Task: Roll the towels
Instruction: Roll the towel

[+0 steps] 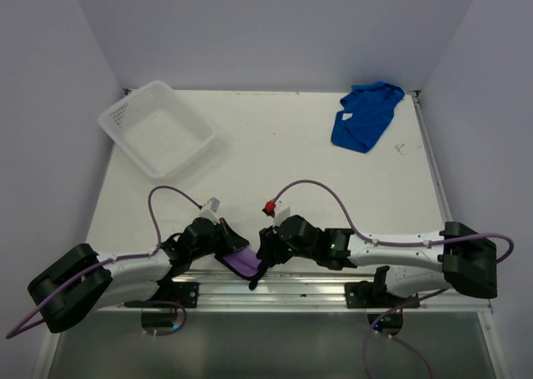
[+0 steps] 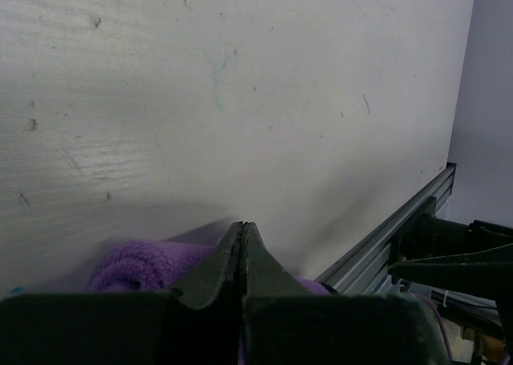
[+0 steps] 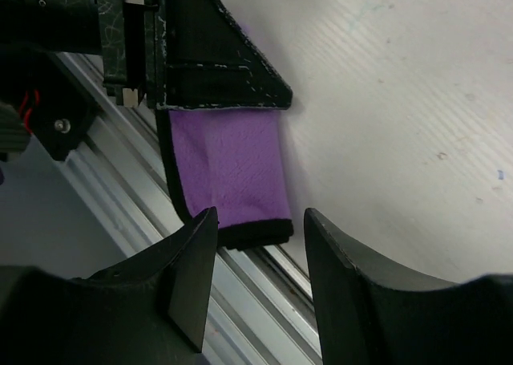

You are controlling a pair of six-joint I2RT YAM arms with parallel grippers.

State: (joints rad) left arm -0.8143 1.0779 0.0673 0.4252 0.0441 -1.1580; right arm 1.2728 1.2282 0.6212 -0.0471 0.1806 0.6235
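The purple towel (image 1: 244, 261) is a narrow folded strip with a dark hem at the table's near edge, its free end reaching over the aluminium rail (image 1: 300, 281). My left gripper (image 1: 226, 247) is shut on its far end; in the left wrist view the jaws (image 2: 242, 227) meet tip to tip with purple towel (image 2: 144, 262) showing on both sides. My right gripper (image 3: 260, 214) is open, its fingers either side of the strip's (image 3: 232, 164) hemmed end without touching it. The blue towel (image 1: 365, 117) lies crumpled at the far right corner.
A white plastic basket (image 1: 129, 100) stands tilted at the far left of the table. The rail (image 3: 120, 196) runs just beneath the right gripper. Grey walls close the table in on three sides. Purple cables loop off both arms.
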